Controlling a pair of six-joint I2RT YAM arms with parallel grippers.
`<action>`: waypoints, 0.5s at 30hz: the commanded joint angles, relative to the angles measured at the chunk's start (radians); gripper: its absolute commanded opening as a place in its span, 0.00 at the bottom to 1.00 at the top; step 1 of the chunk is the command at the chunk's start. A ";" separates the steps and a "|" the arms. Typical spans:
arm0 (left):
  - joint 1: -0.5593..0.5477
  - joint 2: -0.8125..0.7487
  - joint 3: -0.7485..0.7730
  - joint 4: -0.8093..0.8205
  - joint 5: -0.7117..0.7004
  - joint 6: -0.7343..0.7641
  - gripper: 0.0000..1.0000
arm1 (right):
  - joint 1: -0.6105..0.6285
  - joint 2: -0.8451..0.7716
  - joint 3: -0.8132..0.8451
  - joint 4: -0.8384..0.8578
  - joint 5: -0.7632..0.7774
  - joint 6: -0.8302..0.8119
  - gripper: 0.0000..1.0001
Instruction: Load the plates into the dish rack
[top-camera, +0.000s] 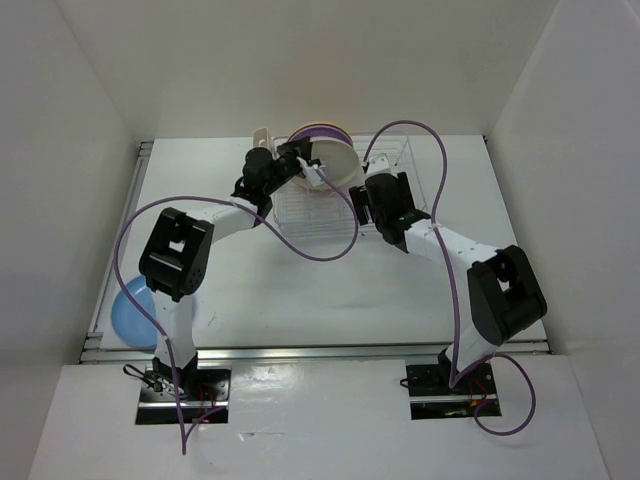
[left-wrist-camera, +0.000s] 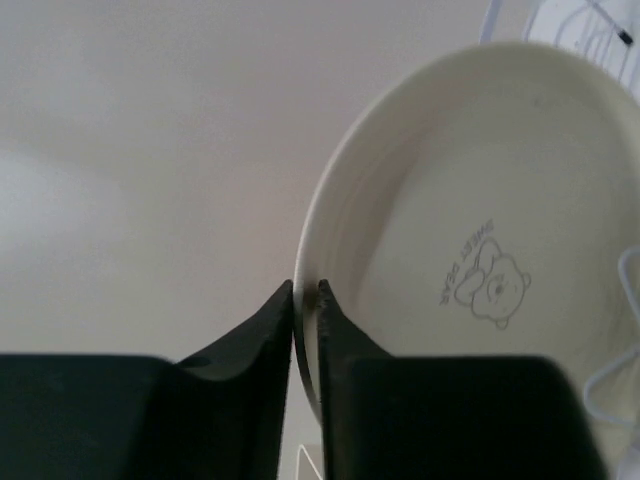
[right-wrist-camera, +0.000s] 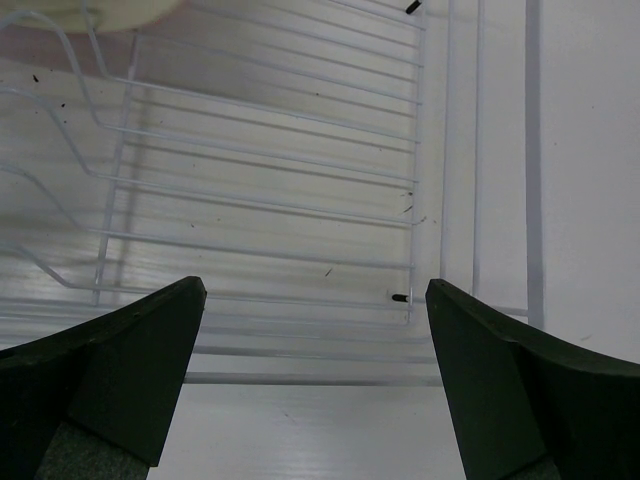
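My left gripper is shut on the rim of the cream plate and holds it on edge over the far left part of the dish rack. In the left wrist view the fingers pinch the cream plate's rim; a bear print shows on it. A lavender plate stands behind the cream one. The sky blue plate lies at the table's near left edge. My right gripper is open and empty over the rack's near right part; its view shows the rack's wires. The rims of the orange and pink plates are seen behind the cream one.
A flat white piece stands at the rack's far left end. White walls close in the table on the left, right and back. Purple cables loop over both arms. The cream plate's edge shows at the top left of the right wrist view.
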 joint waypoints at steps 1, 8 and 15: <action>-0.003 0.002 -0.061 0.053 -0.034 -0.032 0.26 | -0.006 0.024 0.022 -0.024 -0.003 0.007 1.00; -0.013 0.012 -0.130 0.064 -0.065 -0.083 0.38 | -0.006 0.024 0.022 -0.024 -0.003 0.007 1.00; -0.013 0.012 -0.121 0.044 -0.083 -0.132 1.00 | -0.006 0.024 0.022 -0.024 -0.003 0.007 1.00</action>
